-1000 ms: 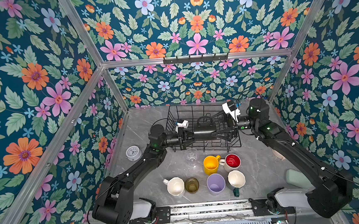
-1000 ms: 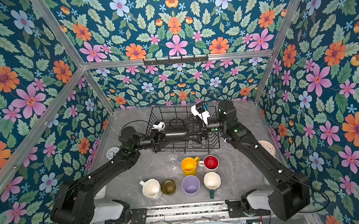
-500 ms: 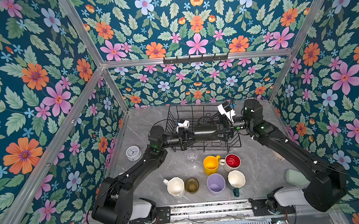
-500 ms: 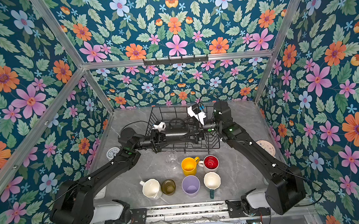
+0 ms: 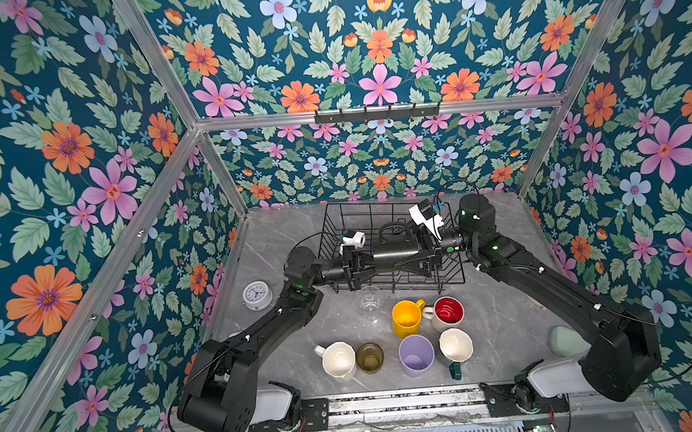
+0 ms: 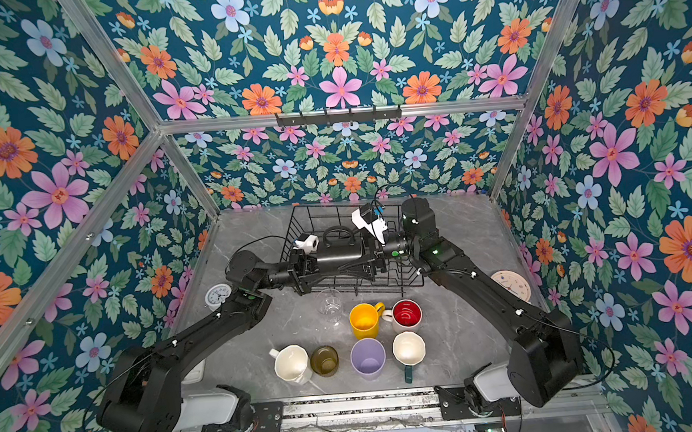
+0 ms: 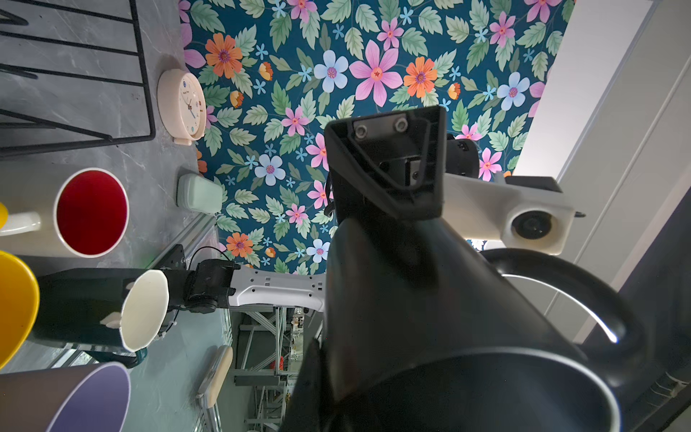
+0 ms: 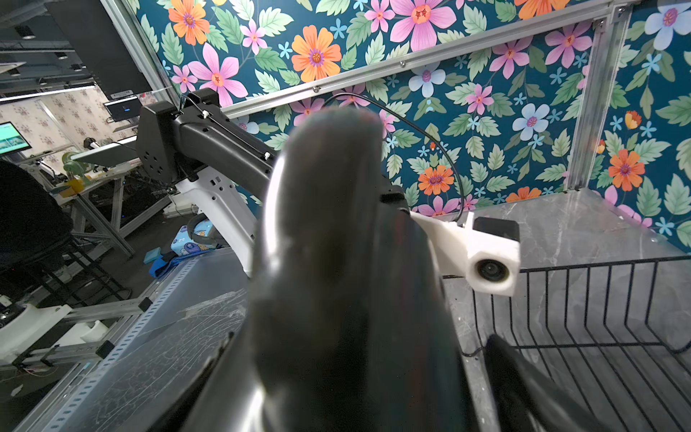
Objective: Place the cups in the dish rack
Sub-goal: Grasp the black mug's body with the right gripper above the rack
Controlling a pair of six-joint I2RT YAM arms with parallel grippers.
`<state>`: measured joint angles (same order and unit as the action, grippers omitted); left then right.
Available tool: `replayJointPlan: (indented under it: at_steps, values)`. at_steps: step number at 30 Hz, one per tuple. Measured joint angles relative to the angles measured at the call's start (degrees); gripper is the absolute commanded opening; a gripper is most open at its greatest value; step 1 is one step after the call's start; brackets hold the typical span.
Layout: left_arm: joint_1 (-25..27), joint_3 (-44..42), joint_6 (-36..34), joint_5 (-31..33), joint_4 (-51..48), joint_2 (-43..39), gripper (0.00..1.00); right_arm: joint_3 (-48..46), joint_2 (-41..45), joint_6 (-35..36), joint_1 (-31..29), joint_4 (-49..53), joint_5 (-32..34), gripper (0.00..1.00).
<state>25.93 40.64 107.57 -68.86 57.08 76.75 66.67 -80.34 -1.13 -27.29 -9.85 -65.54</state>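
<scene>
A black mug [image 5: 394, 250] [image 6: 338, 253] hangs on its side over the dish rack [image 5: 459, 278], its handle upward. My left gripper [image 5: 364, 261] is shut on the mug's rim end. My right gripper [image 5: 417, 254] stands open, its fingers [image 7: 385, 179] lying along the mug's base end. In front of the rack stand a clear glass [image 5: 370, 303], a yellow mug [image 5: 405, 317], a red-inside mug [image 5: 449, 312], a white mug [image 5: 337, 359], an olive glass [image 5: 369, 357], a lilac tumbler [image 5: 416, 356] and a teal mug [image 5: 454, 345].
A white clock [image 5: 257, 294] stands at the left wall, and a round cream clock [image 6: 511, 284] leans at the right wall. A mint-green block [image 5: 565, 341] sits by the right arm's base. A black hook rail [image 5: 376, 112] hangs high on the back wall.
My right gripper has moved left and down onto the black mug's base end, still open. The left gripper and the mug have barely moved.
</scene>
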Motion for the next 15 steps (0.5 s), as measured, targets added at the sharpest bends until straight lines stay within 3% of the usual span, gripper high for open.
replayJointPlan:
  at_steps: [11, 15]
  values:
    - [0.22, -0.37, 0.46, 0.42, 1.6, 0.13, 0.0, 0.0, -1.05, -2.01, -0.81, -2.56, -0.07, 0.97]
    - [0.26, -0.72, 1.53, 0.9, 1.66, 0.24, 0.0, 0.04, -1.42, -2.86, -1.16, -3.19, -0.07, 0.88]
